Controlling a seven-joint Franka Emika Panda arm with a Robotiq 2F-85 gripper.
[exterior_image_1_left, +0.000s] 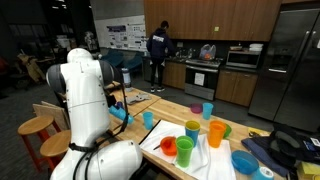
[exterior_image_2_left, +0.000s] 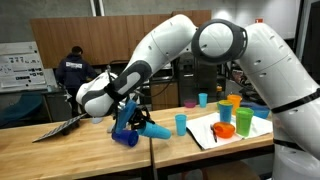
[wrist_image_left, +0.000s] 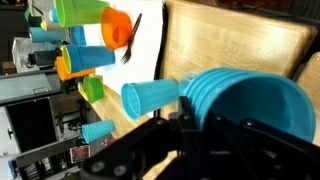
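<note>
While the white arm (exterior_image_2_left: 200, 45) reaches low over the wooden worktop (exterior_image_2_left: 60, 150), its tool (exterior_image_2_left: 127, 122) hangs just above the board near the seam between two tops. The stack of light-blue cups (exterior_image_2_left: 152, 128) lies on its side at the tool, mouth toward the fingers and narrow end pointing away. In the wrist view the stack (wrist_image_left: 240, 100) fills the lower right, its rim right at the dark fingers. The fingers are drawn together on that rim, as far as the wrist view shows. The number of nested cups cannot be read with certainty. One darker blue item (exterior_image_2_left: 125, 138) sits on the worktop directly beneath the tool; it is a cup lying on its side.

Count of other items, well apart from the tool:
- White mat (exterior_image_1_left: 200, 160): one.
- Blue bowl (exterior_image_1_left: 244, 160): one, beside the mat.
- Green bowl (exterior_image_1_left: 185, 150): one, just past the mat's edge.
- Orange bowl (exterior_image_1_left: 169, 147): one, on the mat, beside the yellow-green cup.
- Orange cup (exterior_image_1_left: 216, 132): one, upright.
- Yellow-green cup (exterior_image_1_left: 192, 130): one, upright.
- Single light-blue cups: two, both upright, one near the stack (exterior_image_2_left: 181, 124) and one farther back (exterior_image_2_left: 202, 99).
- Purple cup (exterior_image_1_left: 196, 107): one.
</note>
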